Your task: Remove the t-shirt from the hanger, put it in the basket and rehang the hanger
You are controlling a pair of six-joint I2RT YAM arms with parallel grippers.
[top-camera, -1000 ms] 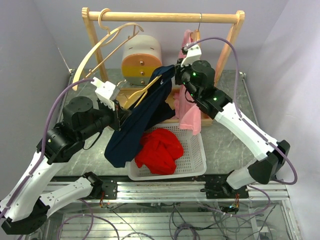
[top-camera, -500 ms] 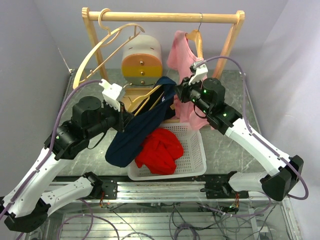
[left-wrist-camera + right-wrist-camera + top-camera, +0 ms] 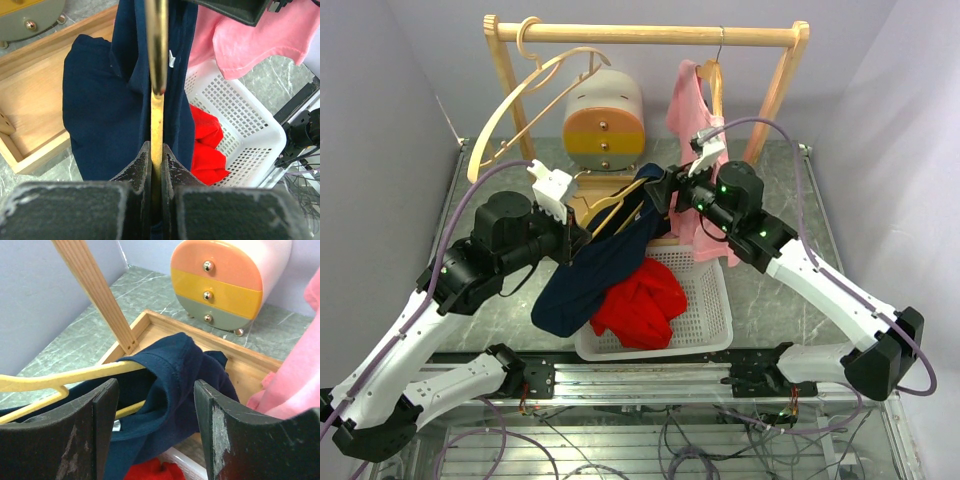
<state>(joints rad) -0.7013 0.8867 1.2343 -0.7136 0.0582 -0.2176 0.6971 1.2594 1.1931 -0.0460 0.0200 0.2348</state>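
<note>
A navy t-shirt [image 3: 592,272] hangs on a wooden hanger [image 3: 612,198] above the white basket [image 3: 720,300]. My left gripper [image 3: 577,238] is shut on the hanger's near shoulder, and the shirt [image 3: 95,115] drapes on both sides of it. My right gripper [image 3: 660,196] is open at the hanger's far shoulder. In the right wrist view the bunched navy collar and shoulder [image 3: 175,365] lies between the spread fingers of my right gripper [image 3: 156,390] without being pinched. The hanger arm [image 3: 65,377] runs off to the left.
A red garment [image 3: 640,300] lies in the basket. A pink shirt [image 3: 695,110] hangs on the wooden rack [image 3: 650,34] just behind my right arm. An empty hanger [image 3: 520,110] hangs at the rack's left, and a small drawer unit [image 3: 605,110] stands behind the wooden tray [image 3: 30,110].
My right gripper came down and slightly left at the navy shirt's shoulder, and its fingers opened. The left gripper shifted the hanger slightly right and kept its hold.
</note>
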